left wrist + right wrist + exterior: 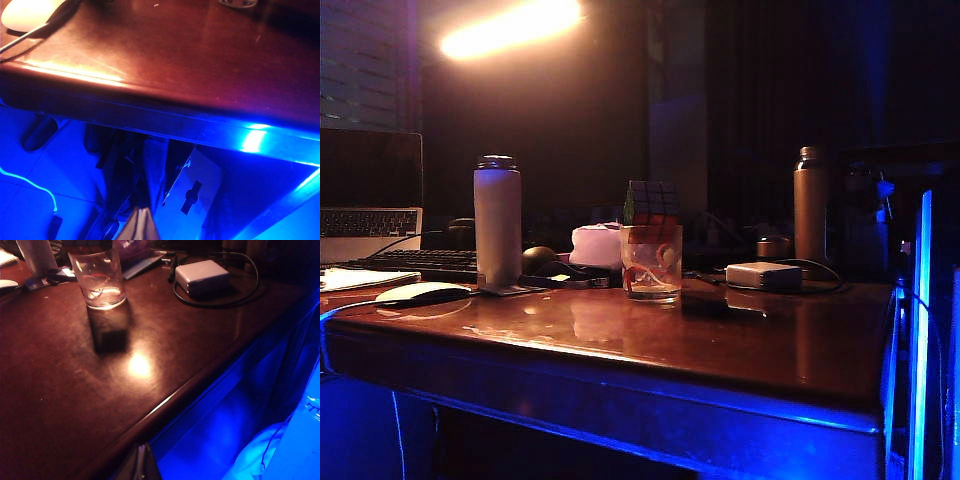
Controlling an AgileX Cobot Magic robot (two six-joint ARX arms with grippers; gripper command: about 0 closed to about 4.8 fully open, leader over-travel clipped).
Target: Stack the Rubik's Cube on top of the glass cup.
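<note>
The cube (651, 203) sits on top of the cup (651, 262) at the centre of the exterior view, so the stack looks done. Both arms are off the table (720, 345). The left gripper (141, 223) shows only as closed fingertips at the bottom edge of its wrist view, over the floor below the table's front edge, holding nothing. The right gripper (141, 462) looks the same at the bottom of its view: fingers pressed together, empty, just off the table's near edge.

The risk now is the cube tipping. It seems to sit with its lower part inside the cup's mouth, being about as wide as the cup, but a knock to the table or a passing arm could slide it off or deeper into the glass. From this angle I cannot tell whether it sits fully level.

The cube shows a dark grid with reddish and green squares. The cup is short, clear and straight-sided, with reddish-white swirls and a thick base
</note>
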